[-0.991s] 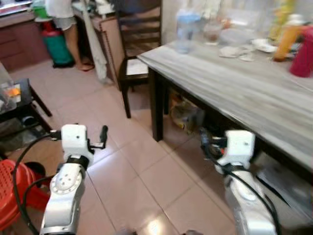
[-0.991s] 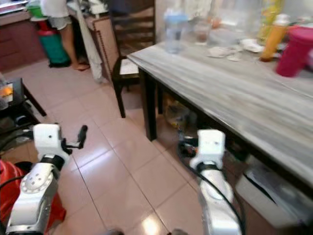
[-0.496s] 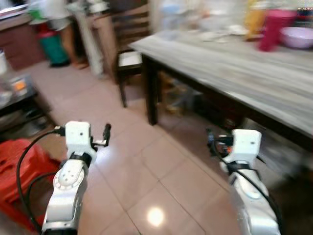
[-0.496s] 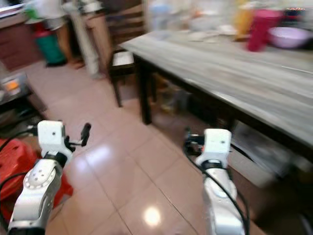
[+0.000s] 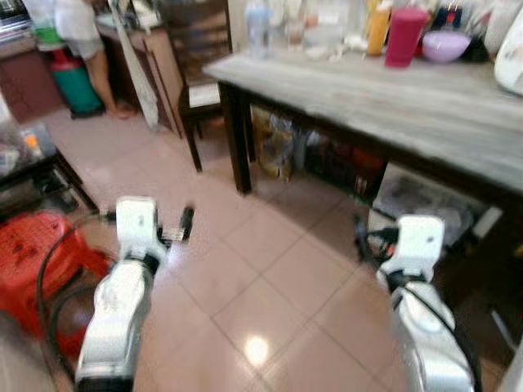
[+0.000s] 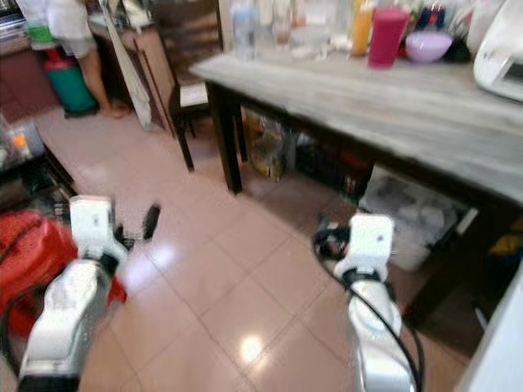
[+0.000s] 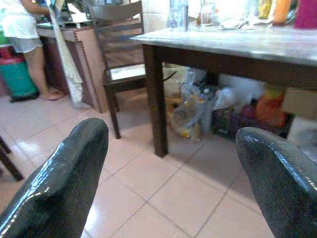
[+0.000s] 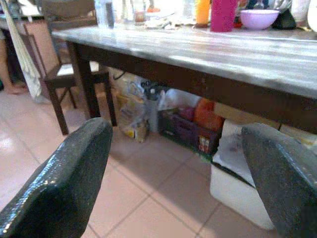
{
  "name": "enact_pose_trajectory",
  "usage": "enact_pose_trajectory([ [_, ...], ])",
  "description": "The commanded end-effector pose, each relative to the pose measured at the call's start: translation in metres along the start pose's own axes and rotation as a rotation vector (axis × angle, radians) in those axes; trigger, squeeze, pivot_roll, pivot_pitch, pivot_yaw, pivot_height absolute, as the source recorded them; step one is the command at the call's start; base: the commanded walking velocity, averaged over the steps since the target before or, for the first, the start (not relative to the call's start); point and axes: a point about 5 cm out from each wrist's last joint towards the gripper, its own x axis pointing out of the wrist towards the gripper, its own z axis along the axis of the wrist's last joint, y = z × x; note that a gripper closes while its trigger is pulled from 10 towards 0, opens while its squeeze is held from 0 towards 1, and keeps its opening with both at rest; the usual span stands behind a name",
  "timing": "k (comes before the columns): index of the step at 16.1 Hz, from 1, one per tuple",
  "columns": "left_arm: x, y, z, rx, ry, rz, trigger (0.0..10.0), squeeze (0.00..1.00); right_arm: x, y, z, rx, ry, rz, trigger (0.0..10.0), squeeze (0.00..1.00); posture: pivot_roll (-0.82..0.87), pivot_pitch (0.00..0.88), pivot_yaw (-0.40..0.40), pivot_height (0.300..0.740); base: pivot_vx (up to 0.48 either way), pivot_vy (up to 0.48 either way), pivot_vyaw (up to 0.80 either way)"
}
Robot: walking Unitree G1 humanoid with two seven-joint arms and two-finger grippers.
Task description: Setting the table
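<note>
Nearest to the camera, two silver robot arms reach forward over a floor of glossy pinkish tiles. The left gripper has its two black fingers spread wide with nothing between them, hovering above the tiles, and the right gripper is likewise spread wide and holding nothing. Beside the left arm, at the left edge, sits a low red plastic stool, slightly blurred. Ahead and to the right stands a long dining table with a pale grey wood-grain top and dark legs; both grippers are slightly above the level of its top and well apart from it. Under the table lie plastic bags, a dark crate of packets and a white box resting on the floor. At the table's far left corner a dark wooden chair is pushed close. Along the far side of the tabletop, items are grouped together: a clear water bottle, an orange bottle, a tall pink cup and, just beside it, a purple bowl. A white appliance stands at the right end of the table. Farthest away, at the upper left, a person in a white top and shorts stands at a counter, next to a green bin.
</note>
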Motion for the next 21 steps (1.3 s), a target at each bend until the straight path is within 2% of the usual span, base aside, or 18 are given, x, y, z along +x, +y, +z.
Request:
enact_pose_trajectory([
  [1, -0.001, 0.005, 0.002, -0.020, 0.001, 0.001, 10.0, 0.00, 0.002, 0.008, 0.006, 0.007, -0.022, 0.027, 10.0, 0.00, -0.22, 0.060, 0.075, 0.740, 0.000, 0.000, 0.00],
  [5, 0.001, 0.000, 0.006, -0.055, -0.015, -0.050, 10.0, 0.00, 0.002, 0.010, 0.007, -0.002, -0.032, 0.030, 10.0, 0.00, -0.22, 0.054, 0.087, 0.740, 0.000, 0.000, 0.00],
  [9, 0.001, -0.003, 0.005, -0.075, -0.011, -0.078, 10.0, 0.00, 0.001, 0.010, 0.008, -0.008, -0.036, 0.030, 10.0, 0.00, -0.23, 0.057, 0.088, 0.740, 0.000, 0.000, -0.55],
  [12, 0.001, -0.006, 0.005, -0.093, -0.008, -0.091, 10.0, 0.00, 0.000, 0.010, 0.007, -0.012, -0.032, 0.031, 10.0, 0.00, -0.23, 0.061, 0.085, 0.740, 0.246, 0.000, -0.80],
  [21, 0.001, -0.010, 0.004, -0.100, -0.005, -0.119, 10.0, 0.00, 0.001, 0.010, 0.006, -0.013, -0.032, 0.031, 10.0, 0.00, -0.23, 0.060, 0.089, 0.740, 0.028, 0.350, -0.51],
])
